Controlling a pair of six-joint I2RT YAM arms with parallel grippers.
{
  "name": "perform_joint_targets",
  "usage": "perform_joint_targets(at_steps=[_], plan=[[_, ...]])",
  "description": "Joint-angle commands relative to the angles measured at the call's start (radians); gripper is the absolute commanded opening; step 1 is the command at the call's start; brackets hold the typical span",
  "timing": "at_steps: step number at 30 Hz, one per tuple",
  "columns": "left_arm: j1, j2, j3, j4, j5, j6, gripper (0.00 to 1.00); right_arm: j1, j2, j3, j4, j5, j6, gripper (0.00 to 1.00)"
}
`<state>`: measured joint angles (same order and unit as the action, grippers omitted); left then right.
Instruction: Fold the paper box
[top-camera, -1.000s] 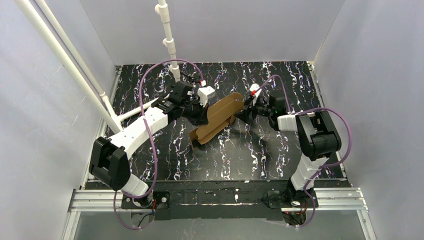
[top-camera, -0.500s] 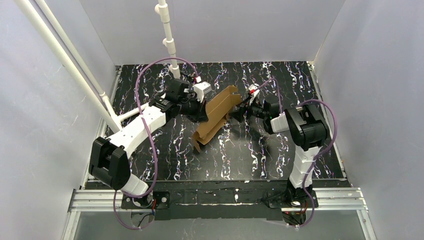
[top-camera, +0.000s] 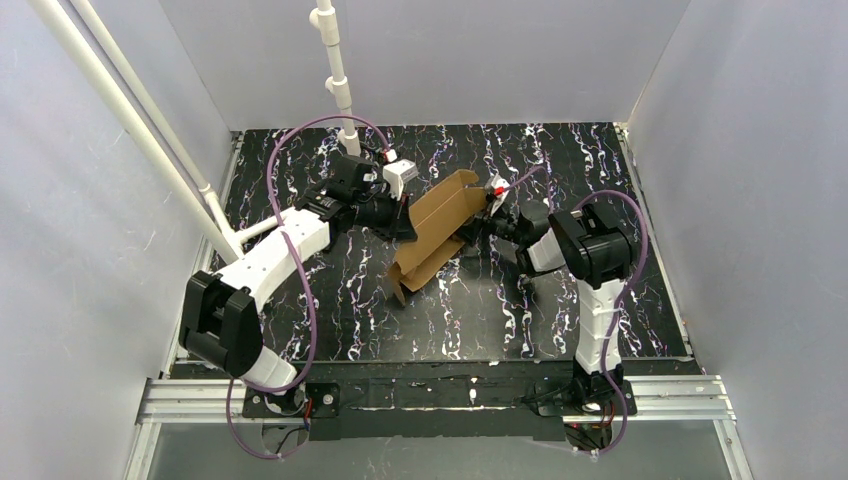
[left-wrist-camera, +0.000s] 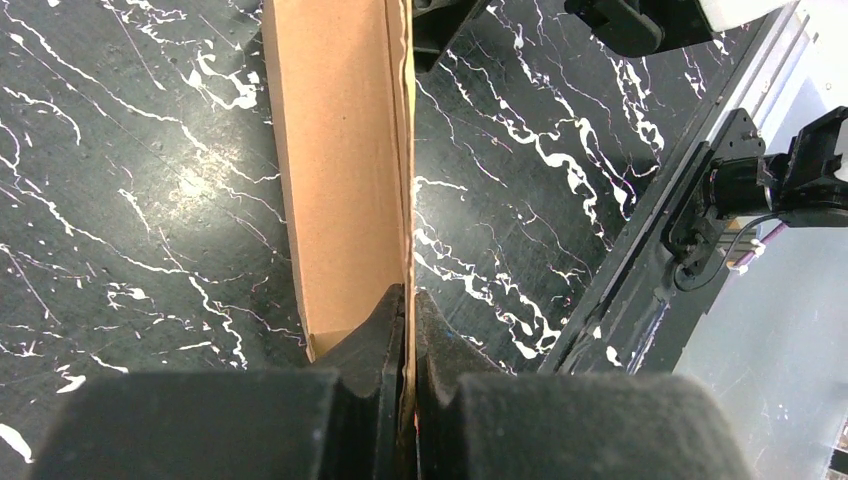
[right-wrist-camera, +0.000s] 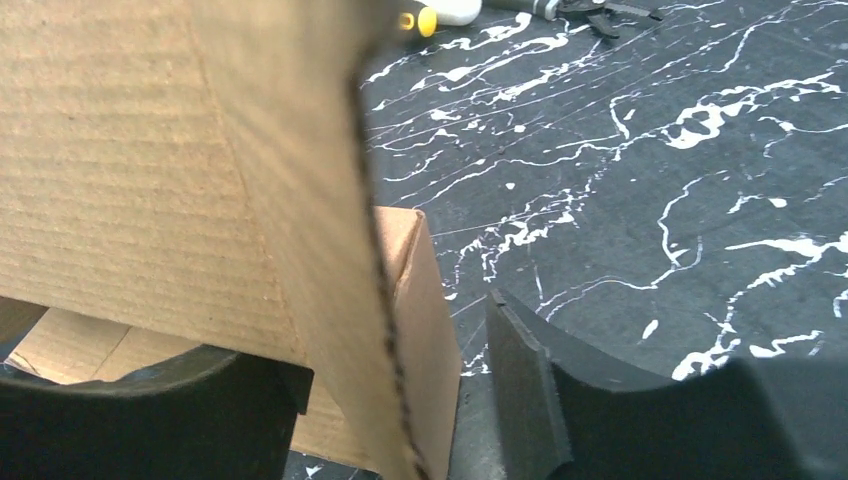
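The paper box is a brown cardboard piece, partly folded, held tilted above the table's middle. My left gripper is shut on one thin upright wall of it; in the left wrist view the wall runs straight away from the closed gripper. My right gripper is at the box's right edge. In the right wrist view the cardboard fills the left side and a flap edge lies between the spread fingers of my right gripper. The right pad stands apart from the flap.
A white pipe stands at the back centre and another slants down the left wall. Grey walls close three sides. The metal rail and the arm bases line the near edge. A small yellow-and-white object lies beyond the box.
My right arm has swung left and its gripper has come up to the box's right edge. My left gripper has turned the box slightly in place, still gripping it.
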<state>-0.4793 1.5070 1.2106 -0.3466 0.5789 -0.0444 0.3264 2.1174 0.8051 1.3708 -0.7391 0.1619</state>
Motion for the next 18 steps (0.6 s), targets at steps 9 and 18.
perform_joint_targets(at_steps=[9,18], plan=[[0.024,0.006,0.020,-0.017,0.004,-0.024,0.00,0.012,-0.058,-0.014,0.007,0.002,-0.096,0.59],[0.039,0.000,0.012,-0.028,-0.014,-0.025,0.00,-0.002,-0.118,0.003,-0.202,-0.064,-0.191,0.63]])
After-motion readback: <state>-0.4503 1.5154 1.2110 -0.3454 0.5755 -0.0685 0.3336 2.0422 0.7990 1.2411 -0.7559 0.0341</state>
